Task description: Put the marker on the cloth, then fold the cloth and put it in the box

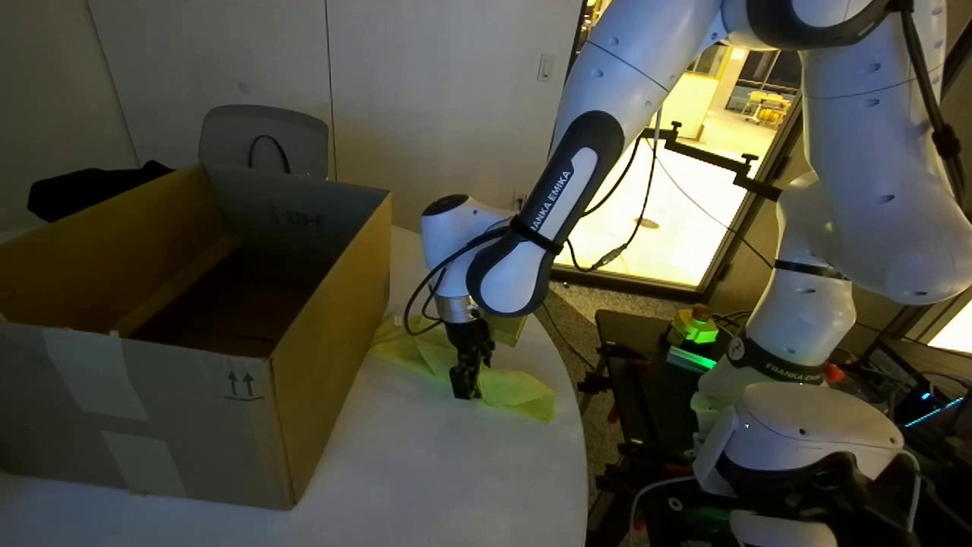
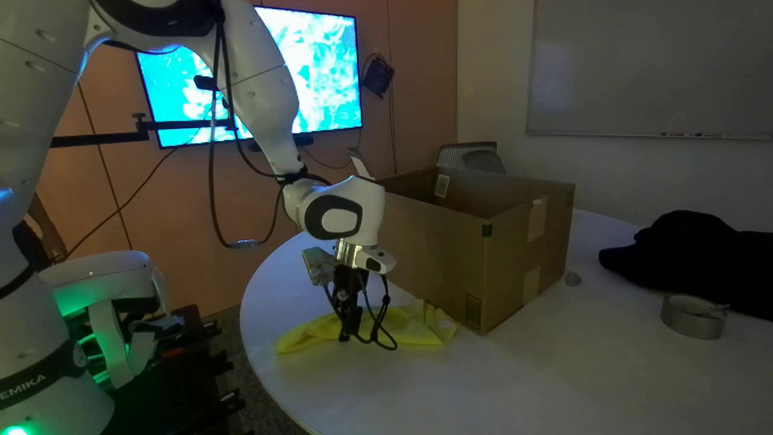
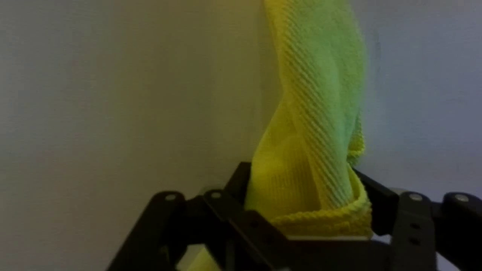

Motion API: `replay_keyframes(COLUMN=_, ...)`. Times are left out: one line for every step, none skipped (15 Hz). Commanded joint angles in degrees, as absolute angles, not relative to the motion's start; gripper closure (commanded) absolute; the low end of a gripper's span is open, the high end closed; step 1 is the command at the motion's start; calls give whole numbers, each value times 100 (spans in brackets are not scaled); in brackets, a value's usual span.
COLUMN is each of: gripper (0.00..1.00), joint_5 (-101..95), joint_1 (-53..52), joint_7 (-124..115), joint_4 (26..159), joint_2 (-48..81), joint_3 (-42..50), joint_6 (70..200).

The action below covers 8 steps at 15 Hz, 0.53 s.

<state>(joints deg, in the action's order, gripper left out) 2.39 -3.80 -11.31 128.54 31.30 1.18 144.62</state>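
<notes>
One box (image 2: 432,248), one cloth (image 2: 416,324), one tool (image 1: 465,387) (one whiteboard (image 2: 652,66), too).

Yellow-green, finely ribbed fabric cloth (image 3: 320,94): crumpled, bunched lengthwise into a long, narrow strip, one edge curled
Large brown cardboard box (image 1: 228,441): upright, open-topped, one face taped and marked with two black arrows
Cloth's place: outside the box, one end just beside its wall
</notes>
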Motion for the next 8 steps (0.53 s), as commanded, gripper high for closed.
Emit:
replay_keyframes(gripper=71, joint_5=129, joint_1=-506, joint_7=-1256, joint_4=12734, joint_2=3129, joint_3=198, joint_6=14322)
replay_keyframes(gripper=79, joint_5=127, joint_1=-511, joint_7=-1266, joint_4=12736, joint_2=3077, joint_3=207, joint_6=14283)
replay_keyframes(gripper=88, joint_5=104, joint_1=-519, joint_7=-1268, joint_4=12747, joint_2=3006, joint_3=223, joint_6=14248)
replay_keyframes(gripper=94, joint_5=87, joint_1=-522, joint_7=-1253, joint_4=12766, joint_2=2934, joint_3=228, joint_6=14195)
replay_keyframes(gripper=99, joint_5=66, joint_1=-535, joint_7=-1281, joint_4=12785, joint_2=2852, joint_3=247, joint_6=14130)
replay_keyframes(gripper=98, joint_5=49, joint_1=-528, joint_7=-1261, joint_4=12803, joint_2=2778, joint_3=252, joint_6=14083)
replay_keyframes(gripper=95, joint_5=24, joint_1=-516, joint_7=-1237, joint_4=12831, joint_2=2675, joint_3=260, joint_6=14009)
replay_keyframes(gripper=96, joint_5=38, joint_1=-484, joint_7=-1230, joint_4=12855, joint_2=2567, joint_3=250, joint_6=13937)
